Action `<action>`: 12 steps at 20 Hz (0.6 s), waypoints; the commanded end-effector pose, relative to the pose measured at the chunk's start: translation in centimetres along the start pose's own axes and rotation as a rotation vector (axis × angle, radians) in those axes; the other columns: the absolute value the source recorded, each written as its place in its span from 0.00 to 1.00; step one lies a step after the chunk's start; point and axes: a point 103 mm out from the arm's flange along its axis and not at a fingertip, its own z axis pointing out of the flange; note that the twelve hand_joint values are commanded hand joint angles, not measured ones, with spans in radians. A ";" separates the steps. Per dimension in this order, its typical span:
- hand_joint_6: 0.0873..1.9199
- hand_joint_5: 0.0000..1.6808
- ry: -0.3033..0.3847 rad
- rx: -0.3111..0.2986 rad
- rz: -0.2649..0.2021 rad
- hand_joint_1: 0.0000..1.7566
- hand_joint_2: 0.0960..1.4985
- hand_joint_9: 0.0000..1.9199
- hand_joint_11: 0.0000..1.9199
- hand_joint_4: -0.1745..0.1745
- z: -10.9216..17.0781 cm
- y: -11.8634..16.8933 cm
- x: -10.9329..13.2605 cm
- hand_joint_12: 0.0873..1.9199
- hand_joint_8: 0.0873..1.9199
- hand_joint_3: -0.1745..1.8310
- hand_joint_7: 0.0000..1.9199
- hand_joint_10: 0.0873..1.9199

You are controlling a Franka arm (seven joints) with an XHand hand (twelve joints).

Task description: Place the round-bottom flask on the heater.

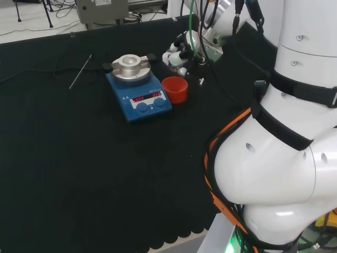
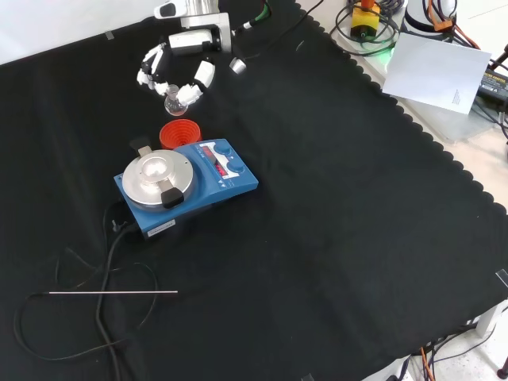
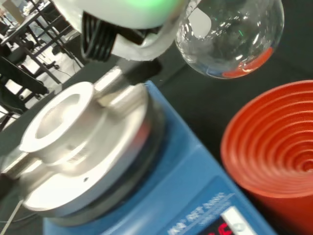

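The clear round-bottom flask (image 2: 175, 101) hangs just above the red ribbed stand (image 2: 178, 132), with the hand (image 2: 178, 71) curled round its neck from above. In the wrist view the flask's bulb (image 3: 234, 34) floats free of the red stand (image 3: 279, 147), beside a blurred white part of the hand (image 3: 127, 14). The blue heater (image 2: 230, 186) with its silver bowl-shaped block (image 2: 156, 176) stands right next to the stand, nearer in the front view. In the head view the hand (image 1: 181, 52) is to the right of the heater (image 1: 138, 97) and behind the stand (image 1: 175, 89).
A thin metal rod (image 2: 111, 292) lies on the cloth in front of the heater, and the heater's black cable (image 2: 103, 262) loops near it. A sheet of white paper (image 2: 436, 71) lies off the cloth's far right edge.
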 end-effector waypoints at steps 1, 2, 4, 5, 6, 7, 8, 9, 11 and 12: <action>0.49 0.68 0.029 0.010 -0.033 0.63 0.38 0.38 0.21 0.90 0.0 0.1 3.0 0.65 0.29 0.51 0.26 0.27; 0.49 0.68 0.036 0.011 -0.037 0.63 0.38 0.38 0.21 0.90 0.1 0.2 3.5 0.65 0.29 0.51 0.26 0.27; 0.49 0.68 0.062 0.016 -0.035 0.63 0.38 0.38 0.21 0.90 0.1 0.5 4.6 0.65 0.29 0.51 0.26 0.27; 0.49 0.68 0.075 0.019 -0.033 0.63 0.37 0.38 0.21 0.90 0.1 0.6 5.1 0.65 0.29 0.51 0.26 0.27; 0.49 0.68 0.086 0.023 -0.033 0.63 0.37 0.38 0.21 0.90 0.2 0.8 5.6 0.65 0.29 0.51 0.26 0.27; 0.49 0.68 0.093 0.027 -0.036 0.63 0.37 0.38 0.21 0.90 0.2 1.0 6.1 0.65 0.29 0.51 0.26 0.27; 0.49 0.68 0.100 0.029 -0.040 0.63 0.37 0.38 0.21 0.90 0.2 1.2 6.7 0.65 0.29 0.51 0.26 0.27; 0.49 0.68 0.105 0.033 -0.044 0.63 0.37 0.38 0.21 0.90 0.3 1.4 7.2 0.65 0.29 0.51 0.26 0.27; 0.49 0.68 0.115 0.039 -0.052 0.63 0.37 0.38 0.21 0.90 0.4 1.9 8.2 0.65 0.30 0.51 0.26 0.27; 0.49 0.68 0.115 0.043 -0.058 0.63 0.37 0.38 0.21 0.90 0.6 2.1 8.7 0.65 0.30 0.51 0.26 0.27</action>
